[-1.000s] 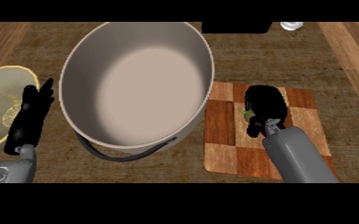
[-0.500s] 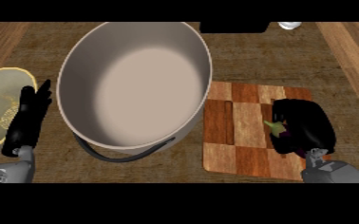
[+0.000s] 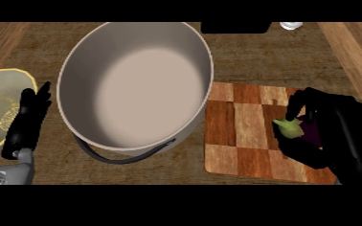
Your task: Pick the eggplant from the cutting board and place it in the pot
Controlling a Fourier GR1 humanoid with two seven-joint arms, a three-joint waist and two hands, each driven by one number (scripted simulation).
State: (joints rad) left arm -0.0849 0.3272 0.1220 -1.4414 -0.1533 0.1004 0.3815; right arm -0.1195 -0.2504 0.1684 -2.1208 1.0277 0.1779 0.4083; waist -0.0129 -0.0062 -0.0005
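While I scan from the left edge, my left hand (image 3: 27,119) rests open with its fingers straight, lying beside a pale yellow round plate (image 3: 13,84) that is cut off by the frame, and I leave it out of the job. Next comes the big grey metal pot (image 3: 134,91) with a dark bail handle hanging at its near side; it sits on the brown wooden counter (image 3: 268,57), its wall just beside the left edge of the checkered wooden cutting board (image 3: 240,134), and its inside looks bare. Further right, my right hand (image 3: 322,129) is over the board's right portion with fingers and thumb curled round the small purple eggplant (image 3: 293,128), whose green stem end pokes out toward the pot. I cannot tell whether the eggplant has left the board or is only wrapped where it lies. My worry is the hold: most of the body is hidden by the fingers, so I judge it could slip out stem-first if I swing left quickly. The pot's rim stands high, so a low carry might knock the eggplant or my fingers against the wall and nudge the pot.
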